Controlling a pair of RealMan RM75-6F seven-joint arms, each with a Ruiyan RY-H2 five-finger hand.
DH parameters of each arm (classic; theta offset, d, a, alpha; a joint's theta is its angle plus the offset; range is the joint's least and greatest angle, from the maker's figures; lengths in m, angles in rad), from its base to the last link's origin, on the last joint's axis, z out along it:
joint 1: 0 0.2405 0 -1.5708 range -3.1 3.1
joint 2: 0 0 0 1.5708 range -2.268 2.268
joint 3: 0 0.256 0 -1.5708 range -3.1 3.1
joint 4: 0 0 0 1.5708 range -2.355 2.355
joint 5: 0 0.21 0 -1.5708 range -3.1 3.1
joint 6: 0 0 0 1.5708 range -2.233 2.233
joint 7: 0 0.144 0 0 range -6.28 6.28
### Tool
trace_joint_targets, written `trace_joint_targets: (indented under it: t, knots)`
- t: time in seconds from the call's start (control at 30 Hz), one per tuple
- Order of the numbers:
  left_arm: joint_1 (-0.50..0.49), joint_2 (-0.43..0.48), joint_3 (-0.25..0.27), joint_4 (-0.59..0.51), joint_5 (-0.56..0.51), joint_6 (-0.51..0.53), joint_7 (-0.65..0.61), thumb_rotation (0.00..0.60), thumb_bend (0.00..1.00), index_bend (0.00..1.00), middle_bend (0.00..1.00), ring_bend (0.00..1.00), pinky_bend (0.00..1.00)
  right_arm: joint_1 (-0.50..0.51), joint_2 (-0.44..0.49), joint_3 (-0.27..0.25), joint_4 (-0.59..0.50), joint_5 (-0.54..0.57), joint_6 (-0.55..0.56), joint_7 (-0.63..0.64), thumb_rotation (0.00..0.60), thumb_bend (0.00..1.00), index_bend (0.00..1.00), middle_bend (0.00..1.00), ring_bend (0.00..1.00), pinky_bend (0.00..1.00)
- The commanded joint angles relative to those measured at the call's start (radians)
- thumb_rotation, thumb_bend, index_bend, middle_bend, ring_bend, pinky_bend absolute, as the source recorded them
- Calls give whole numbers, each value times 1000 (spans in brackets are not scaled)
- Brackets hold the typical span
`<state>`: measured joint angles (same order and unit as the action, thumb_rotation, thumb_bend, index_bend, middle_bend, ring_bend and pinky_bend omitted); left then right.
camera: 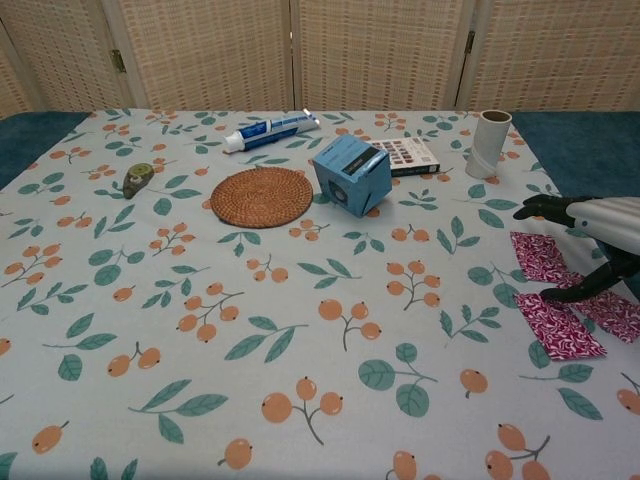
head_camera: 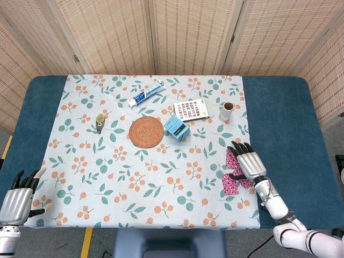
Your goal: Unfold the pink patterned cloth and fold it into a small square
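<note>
With fingers spread and grasping nothing, the right hand [head_camera: 248, 162] hovers over the cloth [camera: 560, 300] by the tablecloth [head_camera: 134, 177] edge, so a shallow pinch could drag both.

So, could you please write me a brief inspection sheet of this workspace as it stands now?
Surface: blue table under a floral tablecloth.
Job's things: pink patterned cloth lies flat near the tablecloth's right edge, irregular in outline, not folded square.
Clutter: toothpaste tube, woven coaster, blue box, book, cardboard tube, small green item.
Hands: right hand over the cloth, fingers spread; left hand at the near left edge, holding nothing.
Cables: dark cable on the floor near the right arm.
Surroundings: woven folding screens behind.
</note>
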<state>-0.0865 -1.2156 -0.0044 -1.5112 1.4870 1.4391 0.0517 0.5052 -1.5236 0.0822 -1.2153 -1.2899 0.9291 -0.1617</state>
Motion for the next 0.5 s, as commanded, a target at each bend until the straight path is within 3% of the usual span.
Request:
trace_joint_targets:
  t: [0.03, 0.5]
  knots:
    - [0, 0, 1, 1, 2, 1, -1, 600, 190, 104, 176, 266, 0, -3, 2, 0, 3, 5, 1, -3, 442, 262, 80, 0, 0, 0]
    - [-2, -4, 1, 4, 9, 2, -2, 600, 190, 104, 176, 266, 0, -28, 33, -4, -3, 7, 34, 20, 439, 262, 80, 0, 0, 0]
